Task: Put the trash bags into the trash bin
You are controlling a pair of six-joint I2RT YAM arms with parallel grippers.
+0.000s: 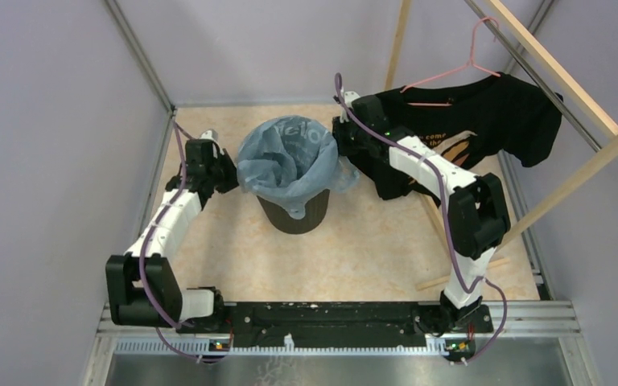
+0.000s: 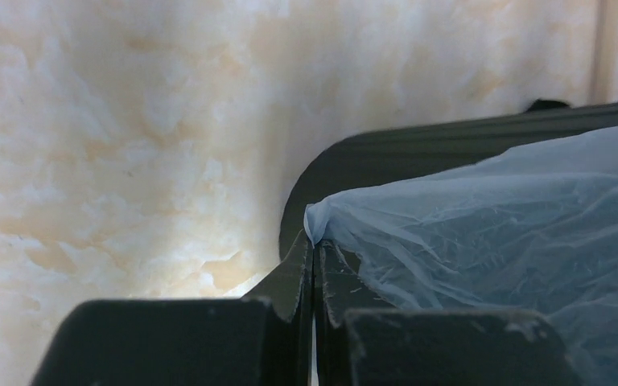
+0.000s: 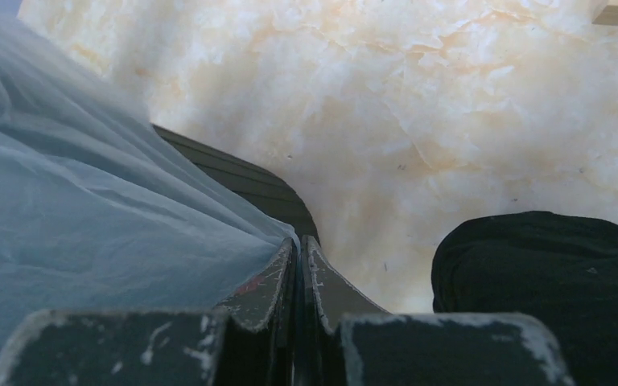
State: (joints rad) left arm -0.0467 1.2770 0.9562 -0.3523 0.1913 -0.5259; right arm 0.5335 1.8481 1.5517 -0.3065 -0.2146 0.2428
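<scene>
A round black trash bin stands on the marbled floor between the arms. A thin pale blue trash bag is spread open over its mouth and hangs over the rim. My left gripper is shut on the bag's left edge just outside the bin's rim. My right gripper is shut on the bag's right edge, beside the bin's rim. Both hold the bag stretched across the opening.
A black T-shirt on a pink hanger hangs from a wooden rack at the right; its cloth shows in the right wrist view. Purple walls and metal rails close the sides.
</scene>
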